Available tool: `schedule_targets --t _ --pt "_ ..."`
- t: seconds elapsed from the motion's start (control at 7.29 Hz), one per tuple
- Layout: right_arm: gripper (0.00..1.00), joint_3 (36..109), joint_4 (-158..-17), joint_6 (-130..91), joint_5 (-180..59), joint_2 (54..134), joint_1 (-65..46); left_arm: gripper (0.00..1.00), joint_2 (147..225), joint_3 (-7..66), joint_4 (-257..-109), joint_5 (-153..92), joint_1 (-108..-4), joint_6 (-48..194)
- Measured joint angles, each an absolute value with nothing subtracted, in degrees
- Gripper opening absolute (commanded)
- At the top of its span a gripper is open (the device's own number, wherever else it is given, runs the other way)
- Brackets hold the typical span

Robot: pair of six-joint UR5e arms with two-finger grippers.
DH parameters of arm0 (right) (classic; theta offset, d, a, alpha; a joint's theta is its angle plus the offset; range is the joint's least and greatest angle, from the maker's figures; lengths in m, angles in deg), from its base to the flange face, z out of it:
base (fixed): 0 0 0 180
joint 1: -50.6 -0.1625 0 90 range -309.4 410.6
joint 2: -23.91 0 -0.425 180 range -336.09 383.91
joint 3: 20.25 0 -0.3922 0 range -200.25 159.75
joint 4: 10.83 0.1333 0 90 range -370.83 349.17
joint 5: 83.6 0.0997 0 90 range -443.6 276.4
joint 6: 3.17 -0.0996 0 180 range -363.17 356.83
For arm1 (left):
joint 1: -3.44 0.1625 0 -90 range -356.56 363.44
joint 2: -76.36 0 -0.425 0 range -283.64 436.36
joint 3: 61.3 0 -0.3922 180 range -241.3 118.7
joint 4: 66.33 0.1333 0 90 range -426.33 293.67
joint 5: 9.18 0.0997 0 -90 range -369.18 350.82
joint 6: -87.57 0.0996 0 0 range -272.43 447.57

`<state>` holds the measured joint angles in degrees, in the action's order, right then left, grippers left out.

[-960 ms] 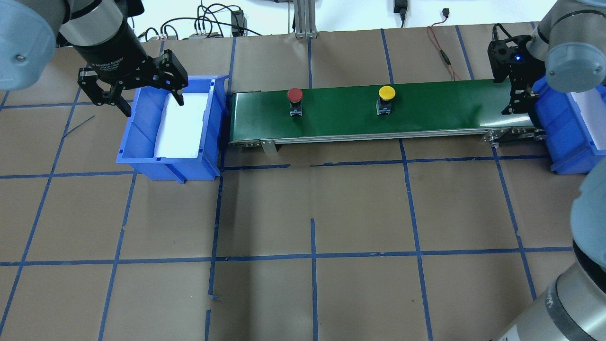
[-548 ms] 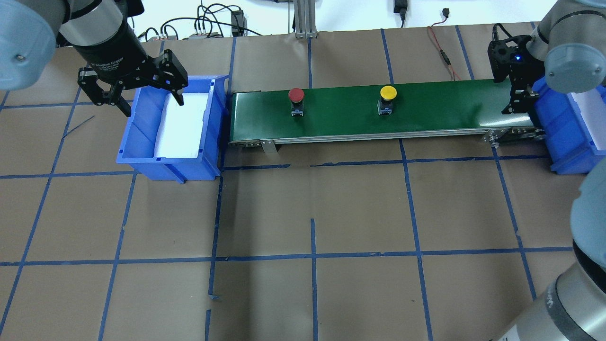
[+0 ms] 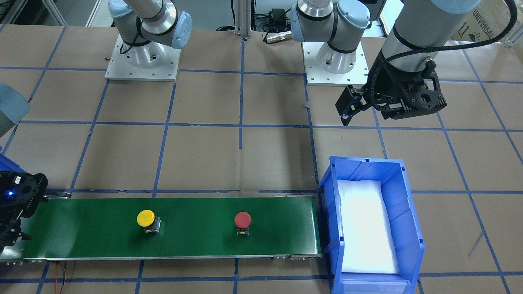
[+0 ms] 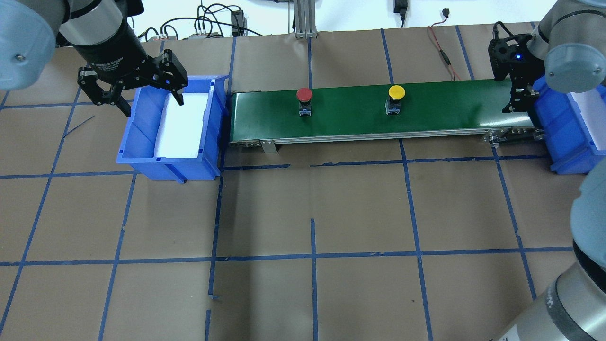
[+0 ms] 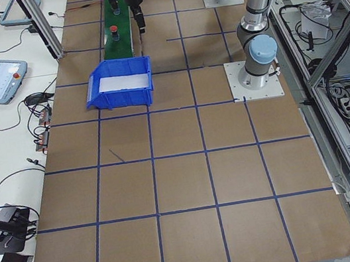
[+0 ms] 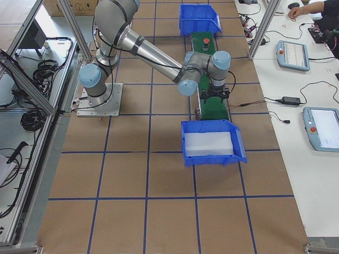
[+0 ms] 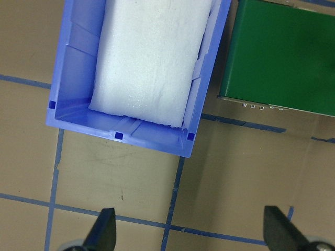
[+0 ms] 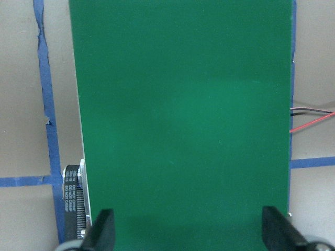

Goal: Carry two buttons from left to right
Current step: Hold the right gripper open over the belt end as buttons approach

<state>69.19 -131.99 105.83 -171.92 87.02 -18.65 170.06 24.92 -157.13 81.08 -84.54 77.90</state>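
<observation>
red-capped push button (image 4: 304, 95): on green conveyor belt (image 4: 450, 104), between tools
yellow-capped push button (image 4: 396, 92): on belt, nearer right tool
left tool (image 4: 152, 106): fingers apart, over blue plastic bin (image 4: 142, 161)
right tool (image 4: 518, 102): fingers apart, over belt end

The left arm comes in at the far left, and the left end effector (image 4: 153, 107) hangs above the surface pointing down, its fingers (image 7: 106, 231) spread wide with nothing between them. The right arm stretches to the far right, wrist bent downward, and the right end effector (image 4: 519, 101) sits low, fingers (image 8: 103, 230) equally wide apart.
</observation>
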Motion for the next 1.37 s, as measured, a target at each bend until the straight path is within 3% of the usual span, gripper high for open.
schedule_targets --t 1.37 --pt "0.98 69.57 -133.77 106.08 -171.87 86.77 -18.66 1.0 170.06 25.0 -157.21 81.28 -84.54 77.91"
